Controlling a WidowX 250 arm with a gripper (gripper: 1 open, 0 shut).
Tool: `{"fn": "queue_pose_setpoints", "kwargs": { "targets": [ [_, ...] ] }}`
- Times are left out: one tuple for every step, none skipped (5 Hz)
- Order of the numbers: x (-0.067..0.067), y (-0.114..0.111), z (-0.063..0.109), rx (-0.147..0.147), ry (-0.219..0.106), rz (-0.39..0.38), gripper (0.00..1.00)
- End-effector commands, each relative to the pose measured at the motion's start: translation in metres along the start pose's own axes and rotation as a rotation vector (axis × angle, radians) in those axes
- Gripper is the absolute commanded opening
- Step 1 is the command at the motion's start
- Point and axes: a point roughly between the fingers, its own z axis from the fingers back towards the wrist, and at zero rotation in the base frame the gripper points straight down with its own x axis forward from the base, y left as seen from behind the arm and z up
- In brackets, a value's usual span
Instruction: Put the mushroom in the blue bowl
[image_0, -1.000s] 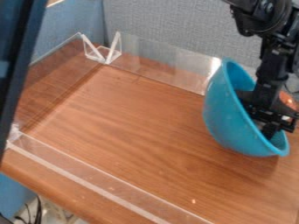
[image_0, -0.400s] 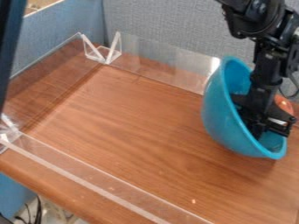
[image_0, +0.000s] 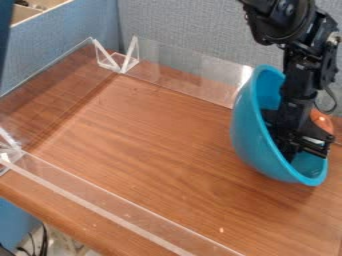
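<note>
In the single camera view, the blue bowl (image_0: 274, 135) stands tipped up on its side at the right edge of the wooden bench (image_0: 134, 140), its open mouth facing right and away from the camera, with the arm (image_0: 297, 60) reaching down into it. The pincer (image_0: 305, 140) sits deep inside the bowl, low against the far inner wall, and its jaws read as nearly shut. The chief risk, as I judge it, comes from the bowl's tilt: if the pincer presses on the wall or catches the rim while pulling out, the bowl could rock, slide along the bench or roll against the clear acrylic fence (image_0: 160, 60), and anything inside could tumble out of the open mouth. A second risk is that the closed jaws may have pinched nothing, or only clipped the toy. The mushroom cannot be made out with any certainty; a small orange spot (image_0: 322, 118) shows just beside the pincer, at the right near the bowl's rim, which may be its cap end, but whether that piece is gripped, merely touching, or lying loose against the bowl, I cannot tell.
</note>
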Motion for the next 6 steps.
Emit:
{"fn": "queue_pose_setpoints", "kwargs": {
  "targets": [
    [0.0084, 0.0149, 0.0142, -0.008, -0.048, 0.022, 0.0],
    [0.0056, 0.0163, 0.012, -0.006, -0.04, 0.048, 0.0],
    [0.0032, 0.0167, 0.0095, -0.004, -0.034, 0.071, 0.0],
    [0.0039, 0.0196, 0.0121, -0.002, -0.025, 0.045, 1.0],
    [0.0049, 0.0222, 0.0148, 0.0, -0.017, 0.018, 0.0],
    [0.0074, 0.0225, 0.017, 0.002, -0.011, -0.014, 0.0]
  ]
}}
